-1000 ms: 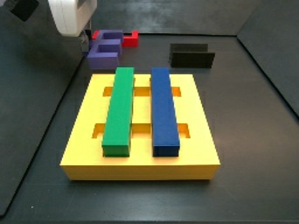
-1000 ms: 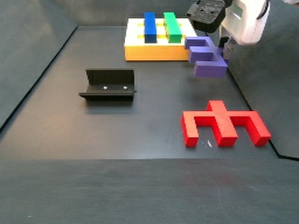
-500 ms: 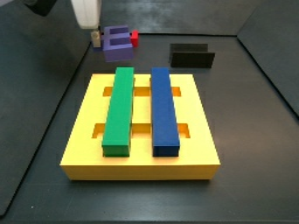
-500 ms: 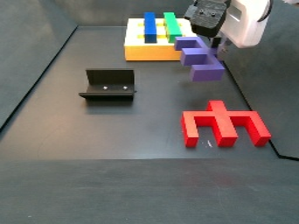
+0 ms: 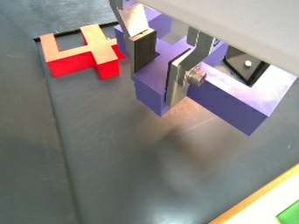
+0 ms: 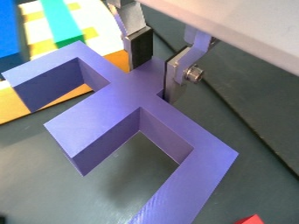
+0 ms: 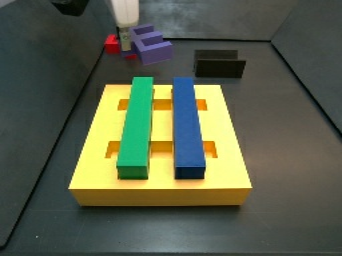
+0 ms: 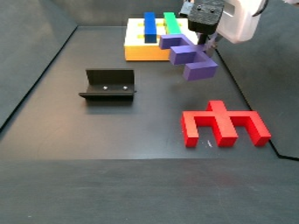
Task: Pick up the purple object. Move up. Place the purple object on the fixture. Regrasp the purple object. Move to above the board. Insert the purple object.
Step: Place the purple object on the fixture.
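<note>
**A:** As a second ago, your purple object (image 8: pixel 187 54) is off the floor: in a side view it hangs tilted in the upper right of the frame, off the dark surface, under the gripper (image 8: pixel 205 31).

**B:** And the grasp?

**A:** In a wrist view the gripper (image 5: pixel 167 63) sits upper centre with both silver fingers (image 5: pixel 184 77) pressed on a rib of the purple object (image 5: pixel 211 98), so the jaws are clamped on it. The red piece (image 5: pixel 79 52) lies upper left, on the floor, well apart. In another wrist view the gripper (image 6: pixel 158 63) pinches the narrow web of the purple object (image 6: pixel 128 122), with the board (image 6: pixel 35 44) at upper left.

**B:** The side views?

**A:** In a side view the purple object (image 7: pixel 150 43) is at top centre, beyond the board (image 7: pixel 160 185); the fixture (image 7: pixel 219 64) sits to its right. In another the fixture (image 8: pixel 108 85) is at middle left, far from the load, and the board (image 8: pixel 146 51) at top centre.

**B:** Risks?

**A:** You hold a long piece by a thin rib and it already hangs tilted. I judge it may pivot in the pads during the carry, then meet the fixture crooked or slip out.
</note>
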You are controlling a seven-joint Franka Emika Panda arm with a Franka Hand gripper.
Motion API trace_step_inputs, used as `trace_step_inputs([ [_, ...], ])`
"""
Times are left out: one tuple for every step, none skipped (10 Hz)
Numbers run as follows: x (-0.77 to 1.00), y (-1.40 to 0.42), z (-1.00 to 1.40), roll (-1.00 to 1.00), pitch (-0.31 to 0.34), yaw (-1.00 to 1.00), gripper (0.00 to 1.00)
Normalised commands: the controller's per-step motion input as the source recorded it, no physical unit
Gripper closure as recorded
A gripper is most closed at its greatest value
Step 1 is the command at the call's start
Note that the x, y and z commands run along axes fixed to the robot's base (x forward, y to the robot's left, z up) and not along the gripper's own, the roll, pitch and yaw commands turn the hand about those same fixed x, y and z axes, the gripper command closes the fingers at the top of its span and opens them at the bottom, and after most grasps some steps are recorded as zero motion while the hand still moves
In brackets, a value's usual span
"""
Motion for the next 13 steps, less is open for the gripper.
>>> trace_step_inputs([
  [0.54,0.00,0.01,-0.05,0.037,0.54,1.00],
  [0.53,0.00,0.00,-0.04,0.031,0.55,1.00],
  [0.55,-0.05,0.00,-0.03,0.117,0.55,1.00],
  [0.52,-0.06,0.00,-0.09,0.206,0.54,1.00],
  [0.40,-0.03,0.02,-0.20,0.249,0.54,1.00],
  [0.34,-0.04,0.03,-0.23,0.237,0.57,1.00],
  [0.30,-0.06,0.01,-0.28,0.231,0.59,1.00],
  [0.25,-0.10,0.00,-0.39,0.211,0.61,1.00],
  [0.25,-0.11,0.00,-0.41,0.197,0.62,1.00],
  [0.21,-0.07,0.03,-0.45,0.151,0.61,1.00],
  [0.20,-0.02,0.08,-0.48,0.129,0.59,1.00],
  [0.18,-0.01,0.10,-0.47,0.120,0.60,1.00],
  [0.18,0.00,0.11,-0.47,0.123,0.59,1.00],
])
